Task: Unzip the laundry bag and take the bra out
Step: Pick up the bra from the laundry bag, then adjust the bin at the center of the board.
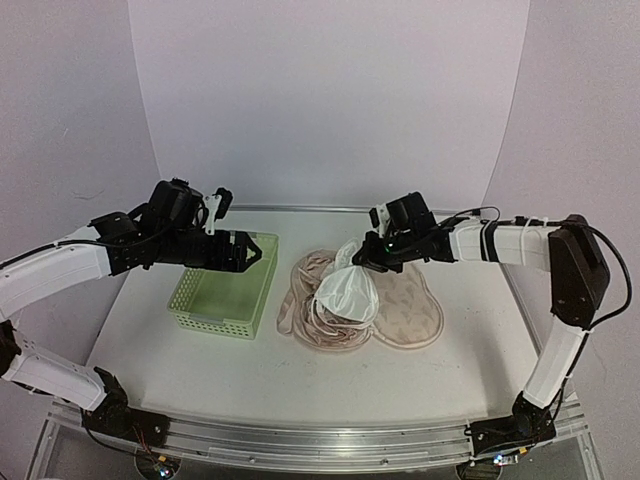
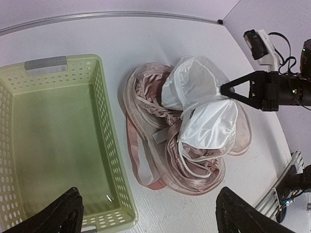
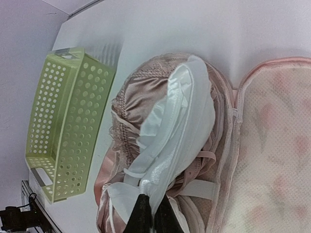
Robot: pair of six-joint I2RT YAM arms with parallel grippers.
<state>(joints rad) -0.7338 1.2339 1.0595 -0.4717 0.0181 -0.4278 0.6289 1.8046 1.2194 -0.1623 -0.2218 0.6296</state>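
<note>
The bag (image 1: pixel 410 310) lies unzipped, spread open right of the basket (image 1: pixel 212 325), and the right tool (image 1: pixel 366 261) pinches the white bra (image 1: pixel 345 292) heaped on its left half, so removal looks underway and next calls for lifting it clear; the left tool (image 1: pixel 257 253) gapes above the basket.

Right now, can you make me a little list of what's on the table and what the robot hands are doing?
laundry bag: unzipped, lying open on the table
white bra: pinched by the right gripper, partly lifted out of the bag
pink lacy bra: in the open bag, under the white one
green basket: left of the bag, nothing inside
left gripper: open, above the basket, holding nothing
</note>
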